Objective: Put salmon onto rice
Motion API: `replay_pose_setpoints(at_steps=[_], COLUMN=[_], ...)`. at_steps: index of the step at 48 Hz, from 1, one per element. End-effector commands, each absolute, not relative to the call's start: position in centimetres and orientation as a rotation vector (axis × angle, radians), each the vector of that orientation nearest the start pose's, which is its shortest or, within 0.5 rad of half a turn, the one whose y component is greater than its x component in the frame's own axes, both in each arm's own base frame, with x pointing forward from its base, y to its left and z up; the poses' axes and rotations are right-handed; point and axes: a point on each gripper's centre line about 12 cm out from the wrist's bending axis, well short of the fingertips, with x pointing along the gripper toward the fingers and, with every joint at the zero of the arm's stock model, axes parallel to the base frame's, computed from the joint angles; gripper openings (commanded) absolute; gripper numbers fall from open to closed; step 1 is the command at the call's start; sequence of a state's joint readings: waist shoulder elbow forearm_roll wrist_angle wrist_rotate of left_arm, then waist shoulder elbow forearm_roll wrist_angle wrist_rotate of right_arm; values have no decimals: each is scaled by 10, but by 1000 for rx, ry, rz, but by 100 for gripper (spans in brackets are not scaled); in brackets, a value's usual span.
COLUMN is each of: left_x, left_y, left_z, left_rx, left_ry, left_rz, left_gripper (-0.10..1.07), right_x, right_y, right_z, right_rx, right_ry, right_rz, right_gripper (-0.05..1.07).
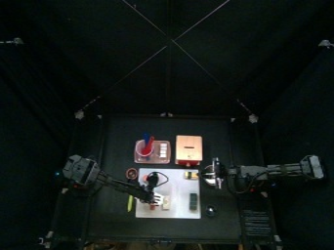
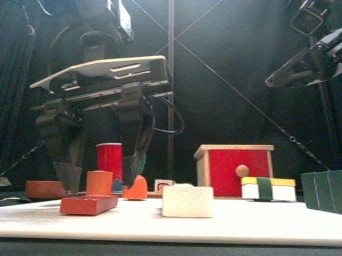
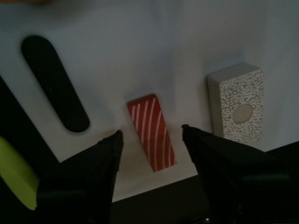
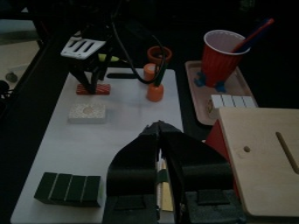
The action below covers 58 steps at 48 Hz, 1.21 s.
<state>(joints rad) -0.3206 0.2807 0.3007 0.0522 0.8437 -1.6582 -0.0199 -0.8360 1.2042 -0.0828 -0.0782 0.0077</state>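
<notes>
With jaws wide apart astride the salmon [image 3: 152, 131], the left gripper [image 3: 152, 147] could close off-centre and skid it away from the rice [image 3: 239, 103].

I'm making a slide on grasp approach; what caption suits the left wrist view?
Left gripper open above the striped salmon, the rice block lying apart beside it.

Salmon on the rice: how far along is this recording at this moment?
Nothing is placed yet: the salmon lies flat on the white board, beside the rice and apart from it. In hand: the left gripper is open with one jaw on each side of the salmon, not closed on it. Left to do: grasp it, lift it and set it on the rice. The right gripper rests shut at the table's right.
</notes>
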Motion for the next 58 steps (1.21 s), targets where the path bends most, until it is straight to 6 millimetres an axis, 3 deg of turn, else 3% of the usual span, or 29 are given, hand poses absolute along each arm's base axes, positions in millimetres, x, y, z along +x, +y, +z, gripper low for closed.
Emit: replay_pose_setpoints(at_steps=[1, 8, 31, 48, 58], left_x=[397, 397, 394, 395, 402], left_y=[-135, -143, -133, -130, -132], left_z=[125, 118, 115, 113, 129], left_rx=[-1108, -1144, -1127, -1125, -1151], left_ry=[1186, 1174, 1103, 1106, 1082], left_rz=[892, 942, 1048, 1053, 1015], left_gripper=[89, 89, 88, 65, 59], right_x=[212, 213, 210, 208, 207], right_y=[-4, -4, -4, -4, -4], right_z=[235, 234, 226, 222, 220], right_rx=[-70, -70, -68, -70, -70], right_ry=[278, 281, 303, 324, 346], right_rz=[-4, -4, -5, -4, -5], right_gripper=[4, 4, 4, 4, 4])
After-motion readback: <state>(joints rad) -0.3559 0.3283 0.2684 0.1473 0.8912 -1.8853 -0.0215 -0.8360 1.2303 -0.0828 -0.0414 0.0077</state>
